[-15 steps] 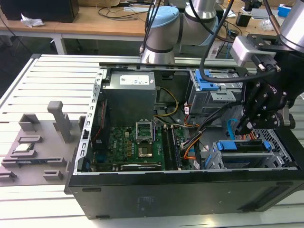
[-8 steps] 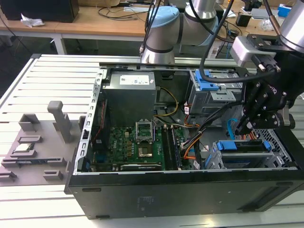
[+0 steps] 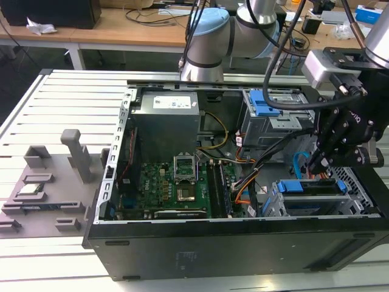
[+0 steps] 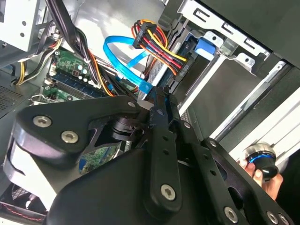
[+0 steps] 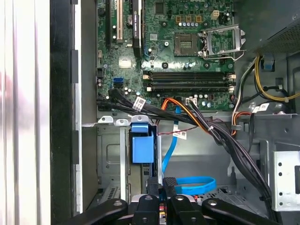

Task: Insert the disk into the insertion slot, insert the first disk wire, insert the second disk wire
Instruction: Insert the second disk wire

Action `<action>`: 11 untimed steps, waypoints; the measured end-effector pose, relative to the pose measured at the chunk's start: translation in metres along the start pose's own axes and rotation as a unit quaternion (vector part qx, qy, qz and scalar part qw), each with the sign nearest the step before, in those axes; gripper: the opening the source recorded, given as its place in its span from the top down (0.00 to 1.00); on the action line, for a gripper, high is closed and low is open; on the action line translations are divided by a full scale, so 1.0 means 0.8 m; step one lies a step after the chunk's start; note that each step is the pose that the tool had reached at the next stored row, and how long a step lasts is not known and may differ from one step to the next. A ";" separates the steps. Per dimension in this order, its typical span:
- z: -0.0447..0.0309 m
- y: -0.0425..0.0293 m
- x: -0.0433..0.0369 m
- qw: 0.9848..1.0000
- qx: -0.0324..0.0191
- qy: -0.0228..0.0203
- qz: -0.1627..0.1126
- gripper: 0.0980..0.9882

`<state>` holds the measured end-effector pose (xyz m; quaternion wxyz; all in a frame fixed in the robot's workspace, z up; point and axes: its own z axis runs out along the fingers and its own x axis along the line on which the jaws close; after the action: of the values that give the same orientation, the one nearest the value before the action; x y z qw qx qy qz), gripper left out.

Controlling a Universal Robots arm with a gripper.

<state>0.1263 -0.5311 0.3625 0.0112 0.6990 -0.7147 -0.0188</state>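
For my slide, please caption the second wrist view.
End effector shut beside the flat blue cable inside the computer case.

Silver arm [image 3: 258,15], pale blue joint caps; black cables; black claw [image 3: 320,159], silver screws.

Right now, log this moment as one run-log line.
gripper: shut, at blue flat cable's connector | disk: seated in insertion slot | multicolour power plug: at disk's end

Cable bundle [image 5: 225,140] crowds pincer [image 3: 317,163]; open room over motherboard [image 3: 176,188].
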 end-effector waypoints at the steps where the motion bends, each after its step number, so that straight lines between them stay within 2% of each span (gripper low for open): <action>1: 0.0005 -0.0001 0.001 1.000 0.000 0.000 0.000 0.93; 3: 0.0056 -0.0005 0.005 1.000 0.000 0.000 0.000 0.93; 11: 0.0119 -0.0008 0.006 1.000 0.000 0.000 0.000 0.93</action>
<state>0.1264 -0.5355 0.3529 0.0112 0.6991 -0.7147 -0.0187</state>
